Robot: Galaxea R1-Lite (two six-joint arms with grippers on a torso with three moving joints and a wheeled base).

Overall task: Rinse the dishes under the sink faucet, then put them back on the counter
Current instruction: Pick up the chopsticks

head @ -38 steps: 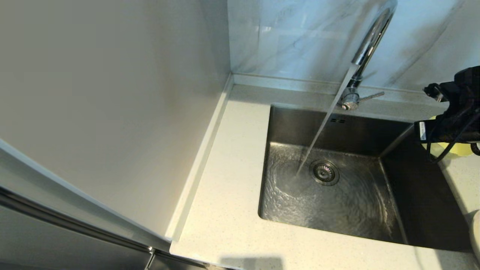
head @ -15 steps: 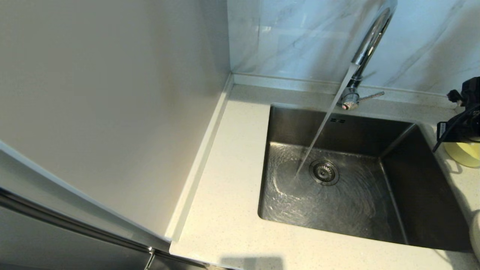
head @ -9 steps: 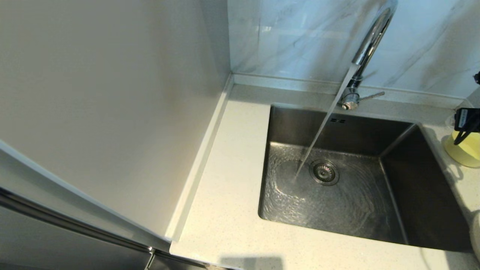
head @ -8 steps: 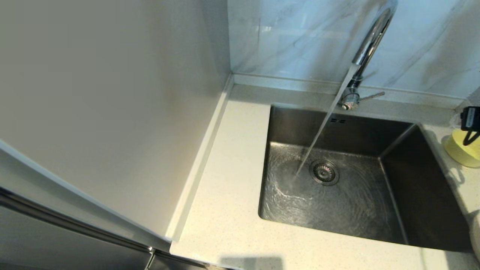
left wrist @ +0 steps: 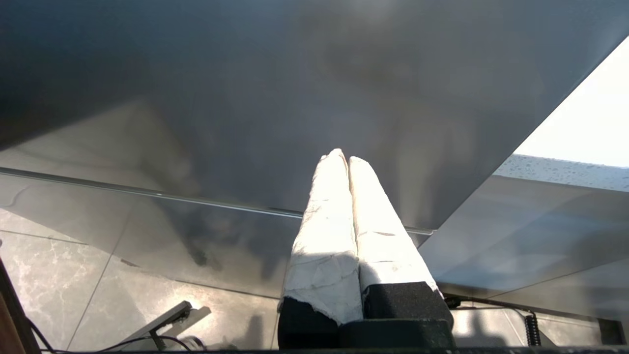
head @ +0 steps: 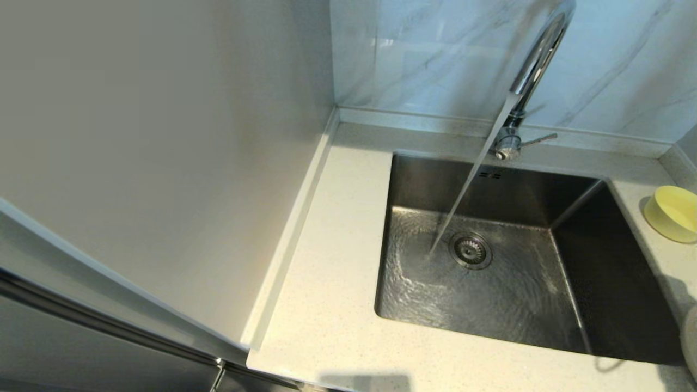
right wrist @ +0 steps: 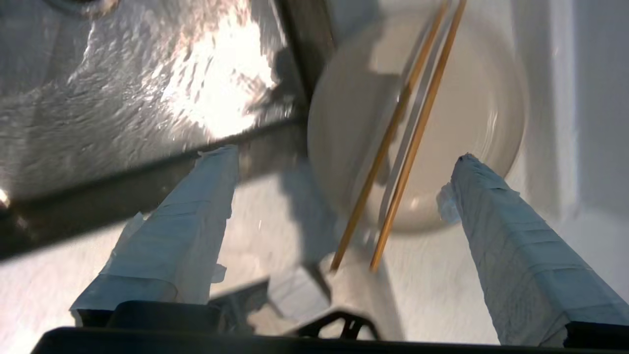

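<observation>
Water runs into the sink; the dishes sit on the table beside it.

Head view: the chrome faucet (head: 536,57) streams into the steel sink (head: 490,272); the pale yellow bowl (head: 672,212) rests on the speckled table (head: 326,305) right of the sink.
Left wrist view: the left hand (left wrist: 342,157) is closed, empty.
Right wrist view: the right hand (right wrist: 344,157) is spread wide, empty, over the white plate (right wrist: 471,113) beside the sink; thin wooden chopsticks (right wrist: 403,142) lie across the plate, near ends overhanging its rim between the fingers.

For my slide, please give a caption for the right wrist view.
Open right gripper above the plate carrying chopsticks, beside the sink.
</observation>
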